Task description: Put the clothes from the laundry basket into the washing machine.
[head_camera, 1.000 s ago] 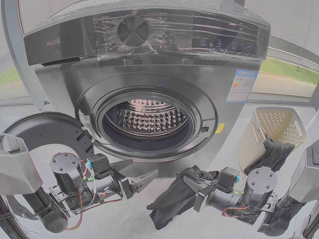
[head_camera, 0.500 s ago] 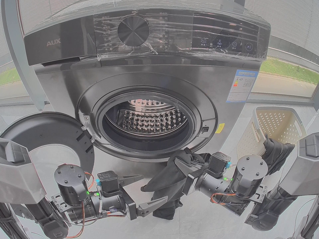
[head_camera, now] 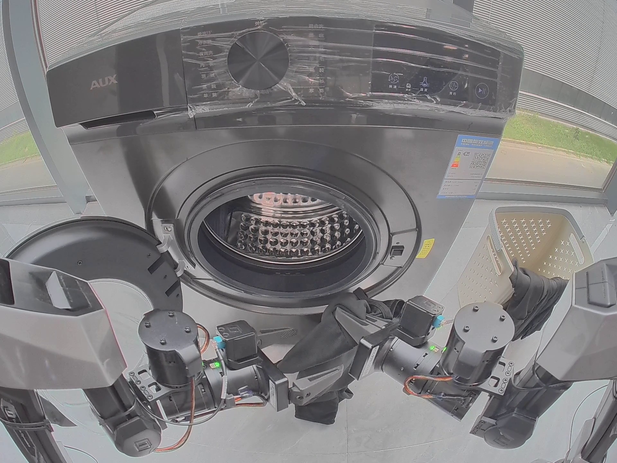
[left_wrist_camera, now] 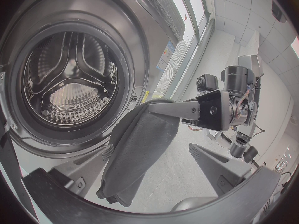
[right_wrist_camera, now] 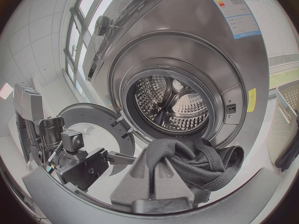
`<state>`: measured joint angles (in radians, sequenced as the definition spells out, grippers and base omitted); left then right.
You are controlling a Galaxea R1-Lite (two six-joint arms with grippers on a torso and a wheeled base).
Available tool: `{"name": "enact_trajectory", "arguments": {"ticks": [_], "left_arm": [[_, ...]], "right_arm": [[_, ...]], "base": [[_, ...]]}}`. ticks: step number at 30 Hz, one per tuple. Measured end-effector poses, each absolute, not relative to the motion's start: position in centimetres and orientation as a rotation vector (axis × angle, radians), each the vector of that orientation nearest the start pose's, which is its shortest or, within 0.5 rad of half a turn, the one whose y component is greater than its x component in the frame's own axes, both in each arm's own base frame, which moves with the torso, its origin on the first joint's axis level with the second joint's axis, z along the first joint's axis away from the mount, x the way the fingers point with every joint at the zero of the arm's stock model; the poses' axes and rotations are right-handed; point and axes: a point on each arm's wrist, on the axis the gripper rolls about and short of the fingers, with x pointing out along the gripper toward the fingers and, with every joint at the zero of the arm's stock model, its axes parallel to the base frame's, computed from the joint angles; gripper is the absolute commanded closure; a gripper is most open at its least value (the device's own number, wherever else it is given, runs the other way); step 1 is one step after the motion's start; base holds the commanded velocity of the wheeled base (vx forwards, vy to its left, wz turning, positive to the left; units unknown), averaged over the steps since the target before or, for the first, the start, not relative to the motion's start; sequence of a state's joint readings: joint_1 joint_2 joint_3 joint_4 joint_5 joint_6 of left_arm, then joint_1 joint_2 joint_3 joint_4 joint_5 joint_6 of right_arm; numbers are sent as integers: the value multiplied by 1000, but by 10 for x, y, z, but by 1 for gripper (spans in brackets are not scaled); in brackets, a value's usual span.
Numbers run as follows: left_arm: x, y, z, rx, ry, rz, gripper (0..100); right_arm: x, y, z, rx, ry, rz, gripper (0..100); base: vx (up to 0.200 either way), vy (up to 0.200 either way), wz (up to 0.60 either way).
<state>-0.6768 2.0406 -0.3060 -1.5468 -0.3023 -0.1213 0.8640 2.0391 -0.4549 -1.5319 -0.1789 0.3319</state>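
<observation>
Right pincer (right_wrist_camera: 153,164) clenched on black garment (right_wrist_camera: 199,165), left pincer (left_wrist_camera: 149,148) spread wide. Best to lift dangling tail over drum (head_camera: 283,233) rim first.

washing machine (head_camera: 289,143) | blue label (head_camera: 468,165); yellow sticker (head_camera: 425,247) | small print seemingly illegible

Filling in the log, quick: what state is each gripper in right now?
Left gripper: open, the black garment hanging between its jaws.
Right gripper: shut on the garment.
</observation>
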Motion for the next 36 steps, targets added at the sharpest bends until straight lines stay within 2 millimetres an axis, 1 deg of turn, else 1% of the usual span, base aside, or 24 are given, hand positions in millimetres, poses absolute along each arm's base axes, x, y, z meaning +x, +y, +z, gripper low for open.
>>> {"name": "enact_trajectory", "arguments": {"ticks": [7,12,13,19,30,31,36], "left_arm": [[225,-190,54,-57,254,-963,0],[233,-199,53,-59,227,-923,0],[235,-199,54,-61,222,-915,100],[240,-204,55,-71,202,-902,100],[238,-205,55,-67,202,-890,100],[238,-205,56,-68,201,-890,100],[236,-203,62,-72,183,-885,100]], "right_arm": [[203,234,85,290,166,673,100],[203,234,85,291,169,673,100],[202,234,84,291,171,673,100],[202,234,84,294,170,674,100],[202,237,79,301,183,680,100],[202,237,79,300,184,680,0],[199,237,77,300,193,684,0]], "base": [[0,0,0],[0,0,0],[0,0,0],[0,0,0],[0,0,0],[0,0,0],[0,0,0]]}}
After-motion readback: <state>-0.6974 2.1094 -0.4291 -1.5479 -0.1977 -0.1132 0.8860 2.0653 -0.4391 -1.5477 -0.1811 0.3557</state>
